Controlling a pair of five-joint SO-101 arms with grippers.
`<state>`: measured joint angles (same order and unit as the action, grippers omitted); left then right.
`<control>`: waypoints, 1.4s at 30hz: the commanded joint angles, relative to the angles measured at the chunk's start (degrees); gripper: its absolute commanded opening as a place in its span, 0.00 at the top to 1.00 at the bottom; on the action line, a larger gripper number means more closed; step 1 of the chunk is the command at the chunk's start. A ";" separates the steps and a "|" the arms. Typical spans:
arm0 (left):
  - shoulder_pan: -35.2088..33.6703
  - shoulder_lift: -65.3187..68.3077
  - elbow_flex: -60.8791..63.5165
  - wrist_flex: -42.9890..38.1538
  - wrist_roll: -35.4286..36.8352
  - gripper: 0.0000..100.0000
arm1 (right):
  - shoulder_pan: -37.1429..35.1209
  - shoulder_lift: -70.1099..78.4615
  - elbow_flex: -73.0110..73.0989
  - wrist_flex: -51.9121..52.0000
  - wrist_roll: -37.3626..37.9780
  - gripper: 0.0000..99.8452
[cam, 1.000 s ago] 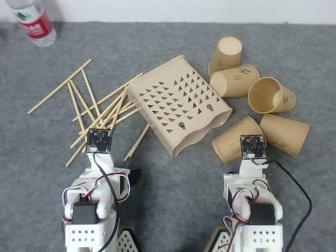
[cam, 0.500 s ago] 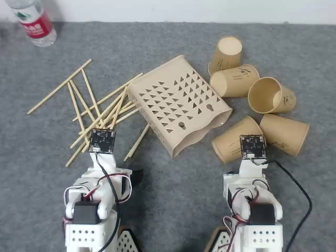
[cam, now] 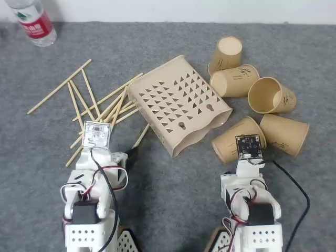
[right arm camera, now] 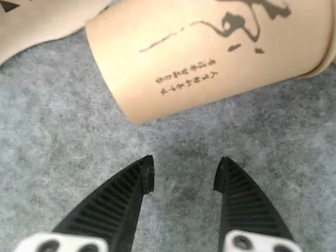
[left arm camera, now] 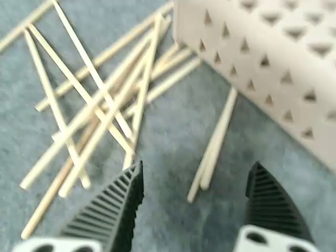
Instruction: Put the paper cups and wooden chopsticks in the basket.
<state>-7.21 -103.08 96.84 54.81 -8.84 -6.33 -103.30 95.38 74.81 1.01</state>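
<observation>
High view: basket (cam: 178, 105), seemingly overturned, at centre; chopsticks (cam: 105, 105) scattered at left; five cups (cam: 236, 81) clustered at right. Wrist views add: left gripper (left arm camera: 197, 166) spread wide above chopsticks; right gripper (right arm camera: 186, 159) parted, empty, near one cup.

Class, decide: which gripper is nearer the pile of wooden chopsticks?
Left. The left gripper hangs open just short of the chopsticks; the right gripper sits past the basket, by a paper cup.
</observation>
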 commanded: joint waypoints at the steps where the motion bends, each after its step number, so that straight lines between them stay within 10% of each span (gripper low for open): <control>1: 0.79 -1.23 -0.40 3.25 -4.92 0.70 | 0.04 -0.57 1.05 -0.04 -0.18 0.80; 24: 15.82 1.85 -25.01 0.00 -19.69 0.70 | 9.54 -0.57 0.97 -4.35 5.36 0.80; 32: 16.88 33.05 -47.52 2.73 -20.48 0.70 | 9.54 -0.57 1.05 -4.35 5.27 0.80; 42: 38.59 62.95 -62.20 8.35 -19.60 0.71 | 9.63 -0.57 1.05 -4.35 5.27 0.80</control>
<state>24.44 -46.73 38.11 65.36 -29.23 2.64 -103.30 95.38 71.47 5.32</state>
